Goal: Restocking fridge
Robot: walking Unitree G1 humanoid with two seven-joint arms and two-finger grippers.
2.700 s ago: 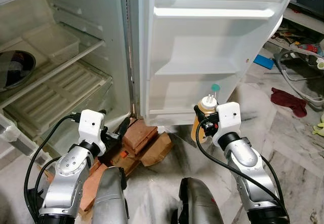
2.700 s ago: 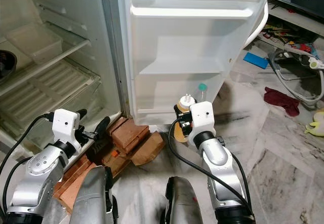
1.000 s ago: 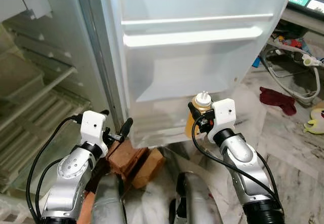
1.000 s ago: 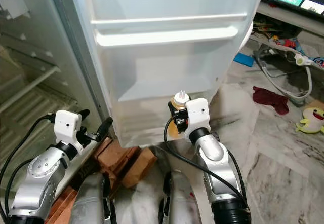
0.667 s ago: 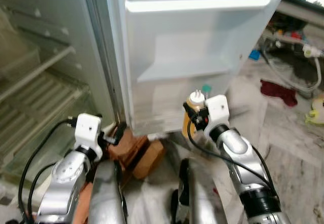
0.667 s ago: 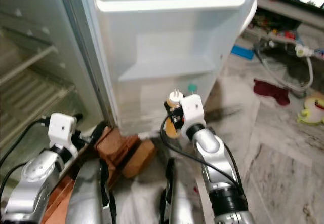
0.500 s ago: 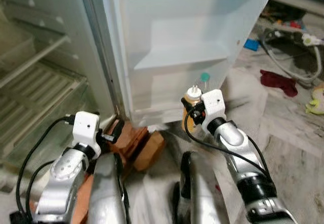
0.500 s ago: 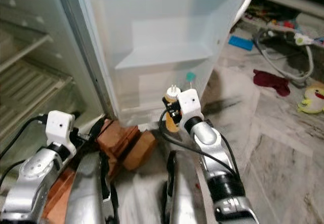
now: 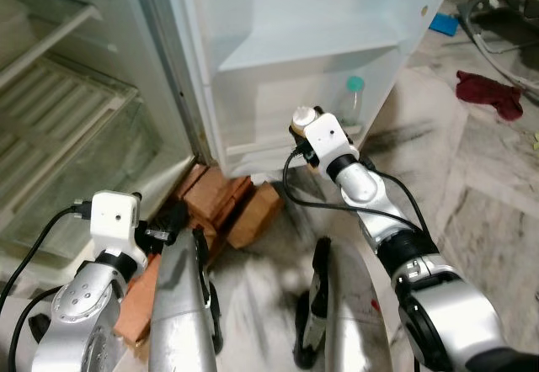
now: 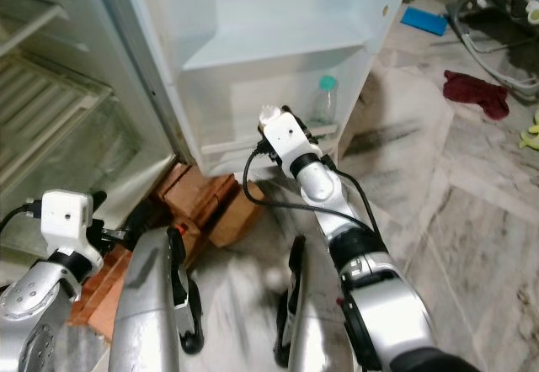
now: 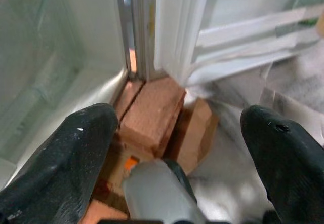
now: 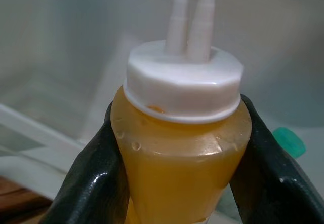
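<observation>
- Eye views: right gripper (image 9: 305,140) holding bottle (image 9: 301,120) upright, just in front of door shelf (image 9: 286,143), near green-capped bottle (image 9: 353,101).
- Left wrist: left gripper (image 11: 177,148) wide, empty, over bricks (image 11: 154,115).
- Right wrist: fingers (image 12: 93,183) clamped below cap (image 12: 183,84); probably full, squeezable, condensation-slick. Grip body, gently.

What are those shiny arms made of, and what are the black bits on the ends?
Both arms are rounded silver segments with black joints. Each wrist carries a white boxy camera block fed by looping black cables. The left end effector and right end effector each have two thick, glossy black fingers.
</observation>
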